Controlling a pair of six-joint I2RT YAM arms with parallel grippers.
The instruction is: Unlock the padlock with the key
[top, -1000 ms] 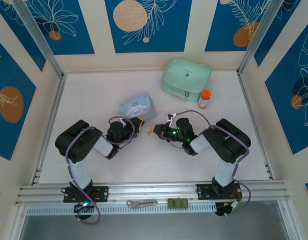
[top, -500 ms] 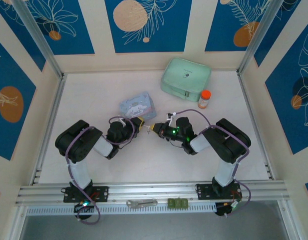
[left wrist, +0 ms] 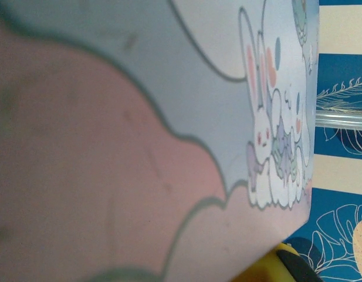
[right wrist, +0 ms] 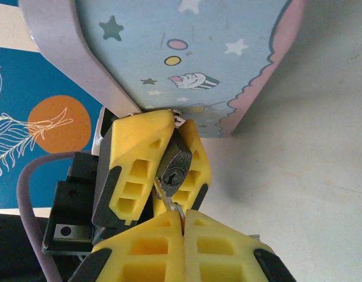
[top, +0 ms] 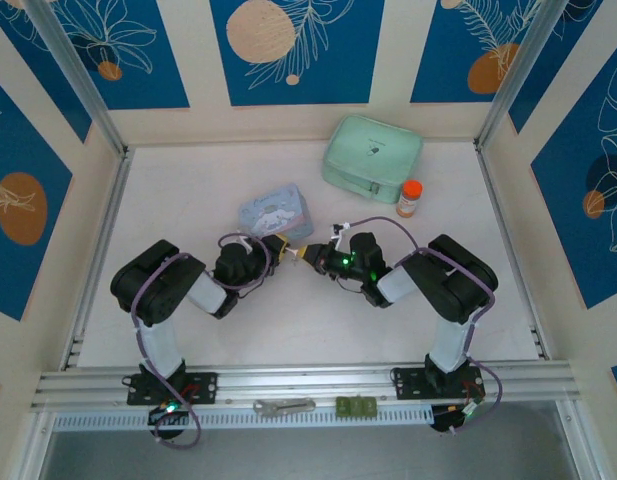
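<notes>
Two robot arms meet at mid-bench (top: 188,190), just in front of a pale blue tin (top: 276,212) printed with rabbits and stars. The left hand (right wrist: 179,126) is clamped on the small dark padlock (right wrist: 176,163), its yellow fingers (right wrist: 136,161) narrowed onto the body with the keyhole turned toward the other arm. The right hand (right wrist: 183,220) is fully closed, pinching the thin silvery key (right wrist: 163,191), whose tip sits beside the keyhole. Lock and key are held right beside the tin's near edge. A mint-green case (top: 371,152) and an orange-capped bottle (top: 410,198) stand farther back on the right.
</notes>
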